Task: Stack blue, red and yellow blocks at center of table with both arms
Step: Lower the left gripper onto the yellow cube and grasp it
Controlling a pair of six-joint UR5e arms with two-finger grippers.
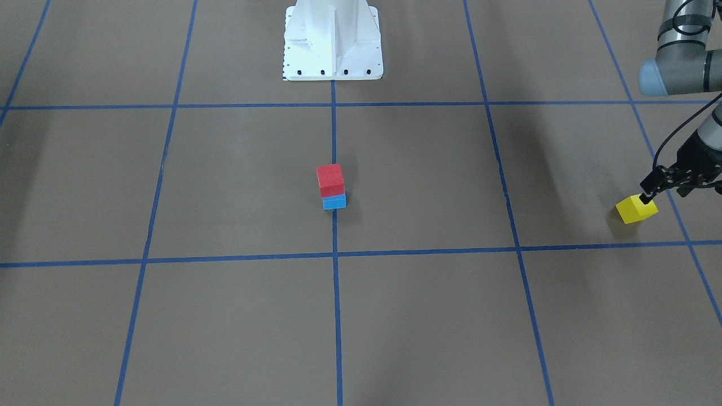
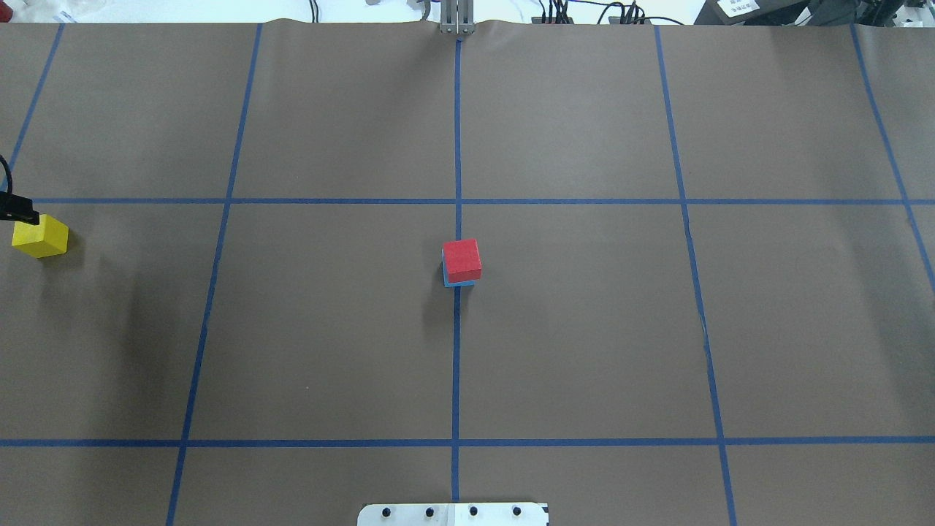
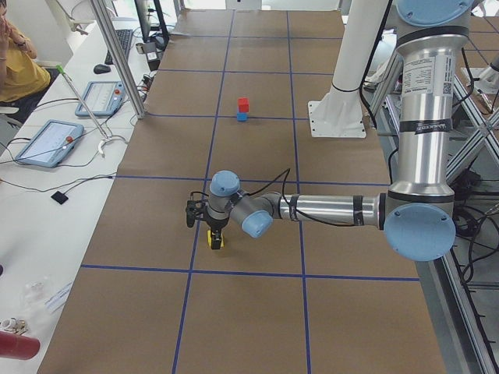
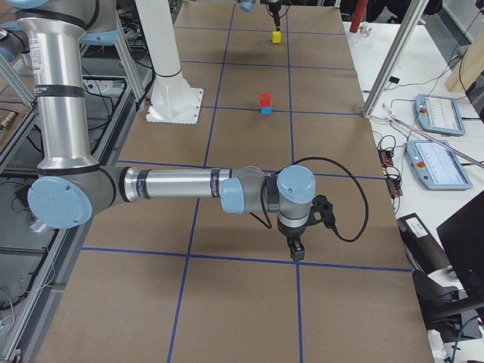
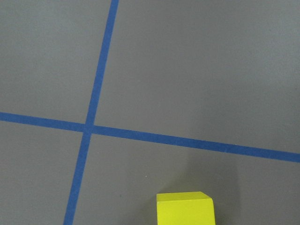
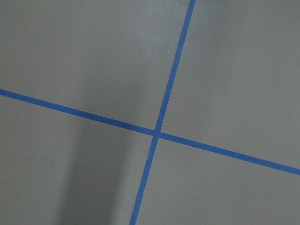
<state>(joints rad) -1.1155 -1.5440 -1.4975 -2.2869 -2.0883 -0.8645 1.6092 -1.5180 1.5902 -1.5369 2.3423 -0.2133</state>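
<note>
Left side first. My left gripper is down low at the yellow block. One fingertip sits at the block's 11 o'clock corner in the overhead view, touching it or just above it. The jaws are apart.

The yellow block lies flat on the table, far out at 9 o'clock from the stack. It is turned slightly against the tape grid. In the left wrist view only its top shows, at the 6 o'clock edge.

Centre: the red block sits on the blue block, two high and upright, on the centre tape line. Red is offset a touch toward 1 o'clock, so a sliver of blue shows at 7–9 o'clock in the overhead view. My base plate is at 6 o'clock from the stack.

Right: my right gripper points straight down well above a tape cross. It is at roughly 3 o'clock from the stack and well apart from it. Only the right-end camera shows it, so I cannot tell its jaw state.
</note>
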